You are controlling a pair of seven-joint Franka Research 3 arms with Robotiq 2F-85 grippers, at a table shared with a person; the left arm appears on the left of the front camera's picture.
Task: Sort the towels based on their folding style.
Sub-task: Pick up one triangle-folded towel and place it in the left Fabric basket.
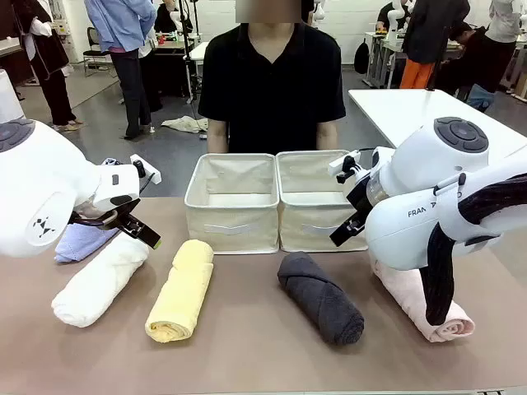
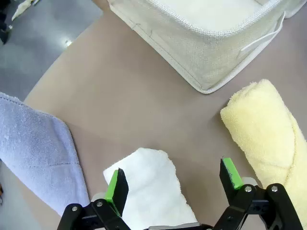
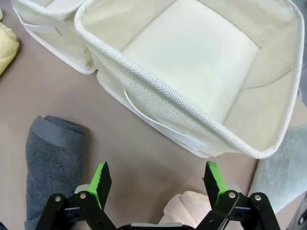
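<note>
Now both grippers stand wide open, holding nothing. The left gripper (image 2: 173, 181) hangs just above the far end of the white roll (image 2: 148, 189), with the lavender towel (image 2: 36, 153) to its far left and the yellow roll (image 2: 266, 129) to its right. The right gripper (image 3: 156, 177) hangs over the far end of the pink roll (image 3: 184, 206) (the grey roll (image 3: 53, 158) lies just left of it), near the right bin (image 3: 192, 96), which touches the left bin (image 1: 232, 222). All four rolls lie in a row on the table (image 1: 247, 350), nearer than the bins.

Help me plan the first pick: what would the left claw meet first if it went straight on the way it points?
Probably the white towel: its end shows between the fingers of the open left claw; depth is unclear.
</note>
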